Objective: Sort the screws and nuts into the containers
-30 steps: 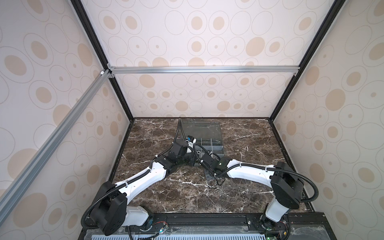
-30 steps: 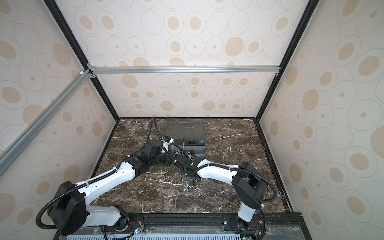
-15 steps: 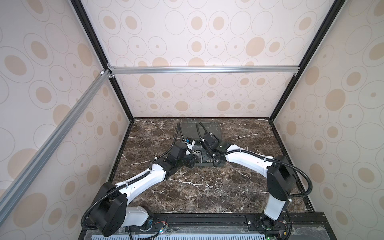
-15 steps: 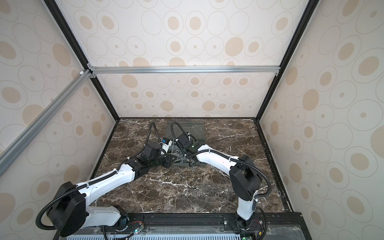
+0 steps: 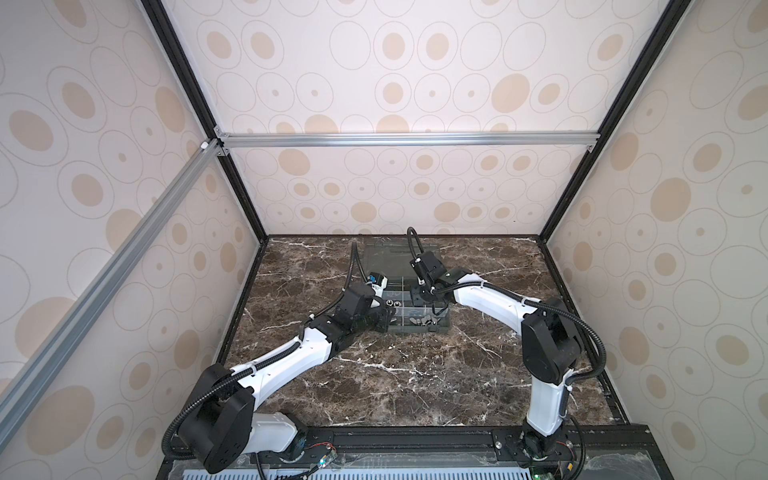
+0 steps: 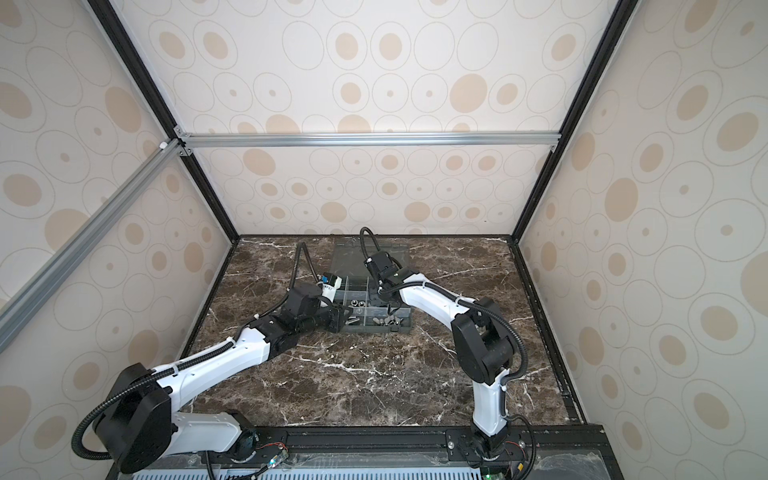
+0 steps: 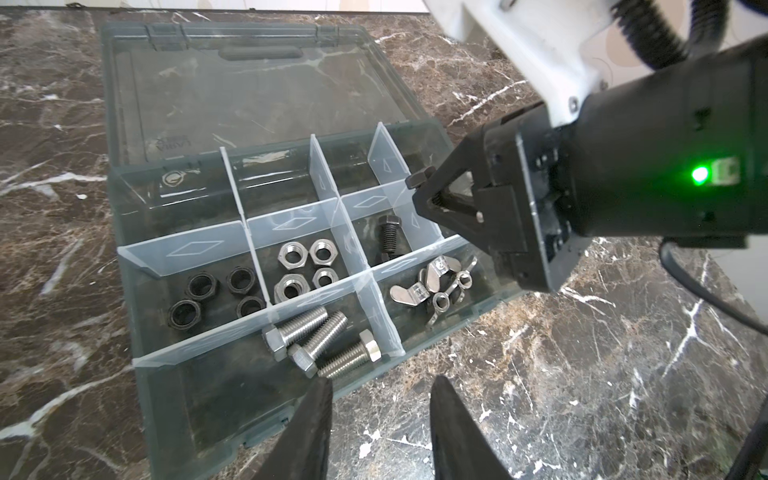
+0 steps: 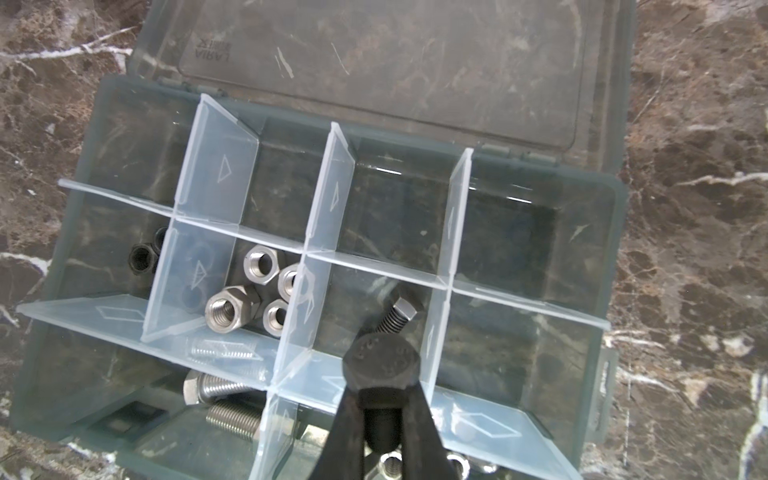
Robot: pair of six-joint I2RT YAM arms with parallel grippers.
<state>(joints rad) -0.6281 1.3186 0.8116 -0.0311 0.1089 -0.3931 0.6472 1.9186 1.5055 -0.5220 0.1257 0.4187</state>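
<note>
My right jaws are clamped on the shaft of a black screw (image 8: 381, 353), with its hex head sticking out past the tips. They hang over the organizer box (image 8: 62, 257); I cannot tell whether anything touches it. Directly beneath the held head, a second black screw (image 8: 397, 318) lies on the floor of a middle-row cell (image 8: 357, 291). In the neighbouring cell four silver nuts (image 8: 249, 291) sit bunched together, and one cell further along are the black nuts (image 7: 216, 291).

My left jaws stand partly open with nothing between them, low by the box's front wall. Just ahead of their tips, three silver screws (image 7: 320, 338) lie side by side in a front-row cell. A small heap of wing nuts (image 7: 432, 282) fills the cell next to that one, below the right jaws.

On the far side of the box from both jaws, the clear lid (image 7: 249, 83) lies folded back flat on the dark marble bench (image 7: 582, 374).
</note>
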